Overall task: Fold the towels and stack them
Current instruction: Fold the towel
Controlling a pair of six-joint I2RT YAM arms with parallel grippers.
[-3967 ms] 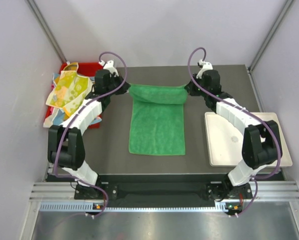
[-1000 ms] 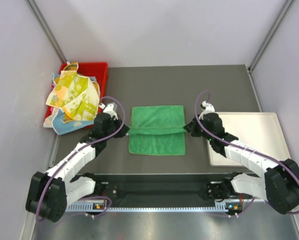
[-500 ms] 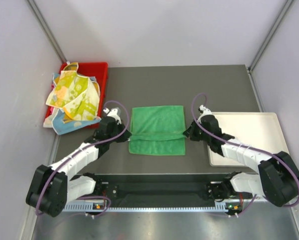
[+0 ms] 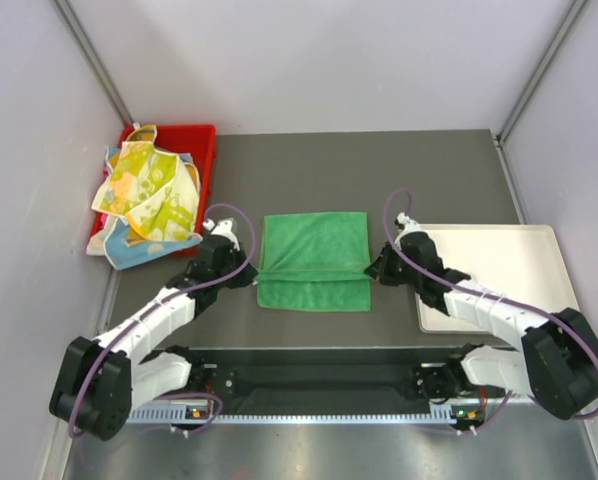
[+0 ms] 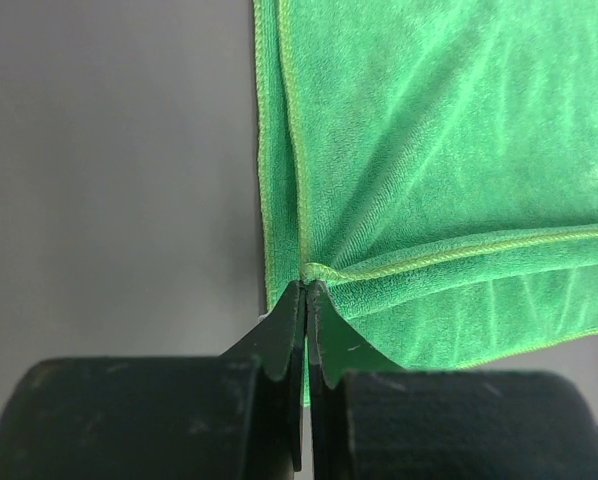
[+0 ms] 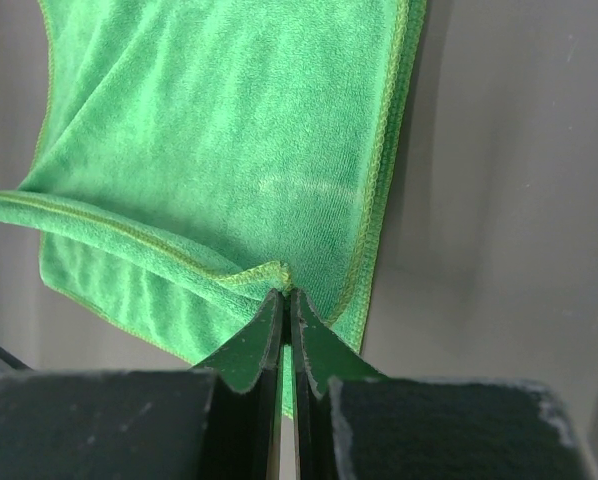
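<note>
**A:** Where's the towel [image 4: 314, 255] sitting?

**B:** Flat mid-counter [image 4: 429, 170], between the arms. The left tool [image 5: 305, 300] and right tool [image 6: 282, 305] are each pinched tight on one end of the top layer's hem.

**A:** So what does the next bit hinge on?

**B:** That hem runs left-right between the tools, and the bottom layer's near edge pokes out just beyond it, toward the bases. I'd guess both pull evenly that way. Neither arm's closer.

Green towel [image 5: 449, 180] fuzzy terry cloth; table [image 4: 379, 170] matt grey.
</note>
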